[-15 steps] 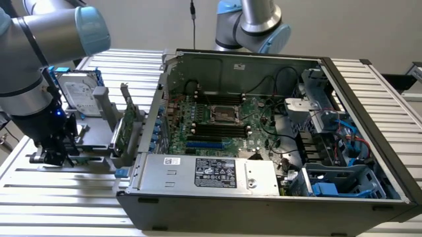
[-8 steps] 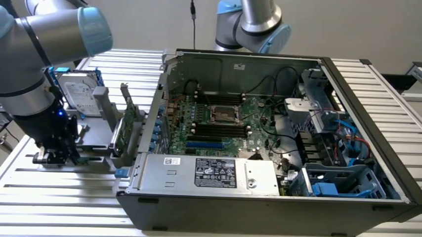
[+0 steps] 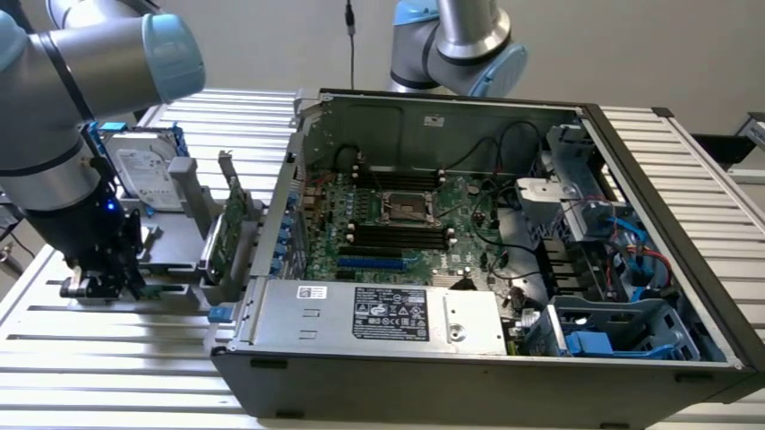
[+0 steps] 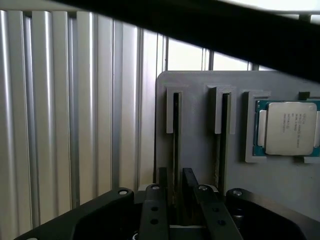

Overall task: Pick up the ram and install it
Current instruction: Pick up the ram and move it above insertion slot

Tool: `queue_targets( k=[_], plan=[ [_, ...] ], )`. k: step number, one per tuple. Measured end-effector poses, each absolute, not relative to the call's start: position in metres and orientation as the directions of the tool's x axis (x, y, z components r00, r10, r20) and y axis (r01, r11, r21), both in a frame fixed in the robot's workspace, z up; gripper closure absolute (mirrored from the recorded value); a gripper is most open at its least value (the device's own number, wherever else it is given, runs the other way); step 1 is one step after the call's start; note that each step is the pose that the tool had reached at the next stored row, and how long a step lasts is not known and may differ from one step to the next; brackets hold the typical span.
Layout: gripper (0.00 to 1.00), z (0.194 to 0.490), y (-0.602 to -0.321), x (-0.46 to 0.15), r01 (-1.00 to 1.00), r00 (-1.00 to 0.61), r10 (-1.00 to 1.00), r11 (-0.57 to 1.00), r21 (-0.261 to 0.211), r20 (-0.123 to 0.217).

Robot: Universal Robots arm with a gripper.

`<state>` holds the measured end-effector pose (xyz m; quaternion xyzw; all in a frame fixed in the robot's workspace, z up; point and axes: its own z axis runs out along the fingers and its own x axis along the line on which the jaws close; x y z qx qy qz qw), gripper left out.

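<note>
Straddling the thin, dark-edged ram stick (image 4: 175,140) in its grey slotted holder (image 4: 200,155), the gripper's (image 4: 175,172) spread black fingers (image 4: 189,181) are probably needing equal side gaps.

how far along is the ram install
Nothing seated: the long black memory slots on the green motherboard look empty. In hand: the black hand is low over the grey slotted holder, lined up on the thin edge-on ram stick. Left: the lift and the seating.

Ribbed shiny metal table (image 4: 60,100), matt grey holder (image 4: 196,125), perhaps plastic
</note>
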<state>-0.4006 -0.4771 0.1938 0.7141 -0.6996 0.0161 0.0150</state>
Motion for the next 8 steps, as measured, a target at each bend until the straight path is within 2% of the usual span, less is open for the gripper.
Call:
queue_targets(
  k=[8],
  plan=[
    [0.73,0.1933,-0.4771,-0.4007,-1.0,0.017,-0.999,-0.017,-0.001,0.044]
  ],
)
